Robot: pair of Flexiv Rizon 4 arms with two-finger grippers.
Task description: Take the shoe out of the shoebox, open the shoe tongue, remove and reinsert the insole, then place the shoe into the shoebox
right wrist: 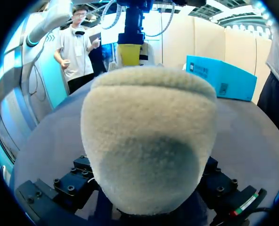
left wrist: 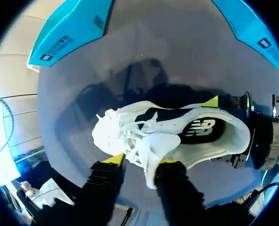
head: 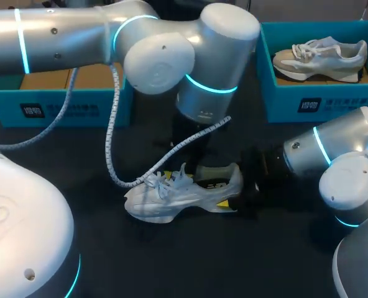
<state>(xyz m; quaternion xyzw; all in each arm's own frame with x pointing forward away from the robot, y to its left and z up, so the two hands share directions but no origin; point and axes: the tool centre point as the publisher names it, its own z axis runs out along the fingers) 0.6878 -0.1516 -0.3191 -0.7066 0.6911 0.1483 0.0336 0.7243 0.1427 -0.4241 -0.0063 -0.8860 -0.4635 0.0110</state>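
Right jaws clasp the shoe (head: 171, 202) at its heel, both sides.

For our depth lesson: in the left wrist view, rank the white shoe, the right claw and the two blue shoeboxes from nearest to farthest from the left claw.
1. White shoe, between the left claw's fingers.
2. Right claw, at the heel.
3. Both blue shoeboxes, far ahead: too close to call.

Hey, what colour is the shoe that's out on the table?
The shoe is white with a black inside, which shows best in the left wrist view.
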